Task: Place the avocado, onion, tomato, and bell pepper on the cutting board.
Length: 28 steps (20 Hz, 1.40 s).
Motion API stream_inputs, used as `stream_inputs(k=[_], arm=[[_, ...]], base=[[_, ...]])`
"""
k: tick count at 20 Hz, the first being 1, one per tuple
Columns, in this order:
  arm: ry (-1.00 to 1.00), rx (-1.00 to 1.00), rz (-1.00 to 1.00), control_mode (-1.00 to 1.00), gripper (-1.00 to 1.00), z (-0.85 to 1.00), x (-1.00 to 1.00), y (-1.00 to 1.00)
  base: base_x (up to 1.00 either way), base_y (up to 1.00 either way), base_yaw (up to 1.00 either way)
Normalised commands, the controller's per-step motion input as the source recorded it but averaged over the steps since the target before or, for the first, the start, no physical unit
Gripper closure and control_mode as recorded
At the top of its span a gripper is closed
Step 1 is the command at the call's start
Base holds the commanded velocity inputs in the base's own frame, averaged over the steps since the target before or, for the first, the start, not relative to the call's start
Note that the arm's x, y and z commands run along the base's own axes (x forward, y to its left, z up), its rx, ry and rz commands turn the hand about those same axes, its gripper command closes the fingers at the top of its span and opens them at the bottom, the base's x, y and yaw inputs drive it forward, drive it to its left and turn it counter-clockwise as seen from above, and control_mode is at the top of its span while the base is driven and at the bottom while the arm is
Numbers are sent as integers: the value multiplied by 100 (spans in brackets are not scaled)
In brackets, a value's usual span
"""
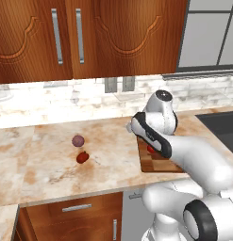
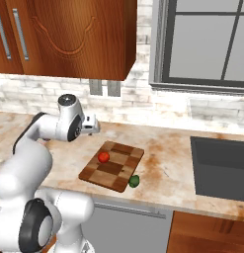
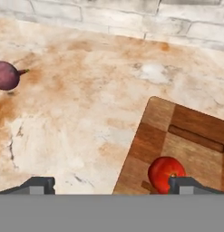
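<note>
The tomato [image 2: 103,157] sits on the cutting board [image 2: 113,166], toward its 9 o'clock side in the right base view, so that item looks done. The avocado [image 2: 134,181] lies on the counter near the board's 5 o'clock corner, just outside the edge, so it is not yet settled. Two more things remain on the bare surface [image 1: 52,160], well apart from the board: the onion [image 1: 78,140] and, just beside it at 6 o'clock, the bell pepper [image 1: 82,157]. By my reading the task is roughly a quarter of the way through.

The tool [image 3: 111,185] is spread wide and holds nothing; in the hand view its two dark tips stand far apart, with the tomato just inside the tip at 5 o'clock and the onion away at 9 o'clock.

In the left base view the arm covers most of the board, leaving only a sliver of the tomato. The hand view cuts off the board's near end and right side.
</note>
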Motion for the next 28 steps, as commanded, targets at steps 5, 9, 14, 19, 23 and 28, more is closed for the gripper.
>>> stream_inputs(k=[5, 9, 14, 19, 23, 28], arm=[[-4, 6, 11, -100, -100, 14, -40, 38], [1, 6, 0, -100, -100, 25, -40, 19], [0, 0, -2, -100, -100, 22, -25, 34], [2, -4, -15, -100, -100, 25, -12, 43], [9, 0, -7, -100, -100, 2, 0, 34], [5, 0, -2, -100, -100, 0, 2, 43]], base=[[0, 0, 0], [0, 0, 0], [0, 0, 0], [0, 0, 0], [0, 0, 0], [0, 0, 0]])
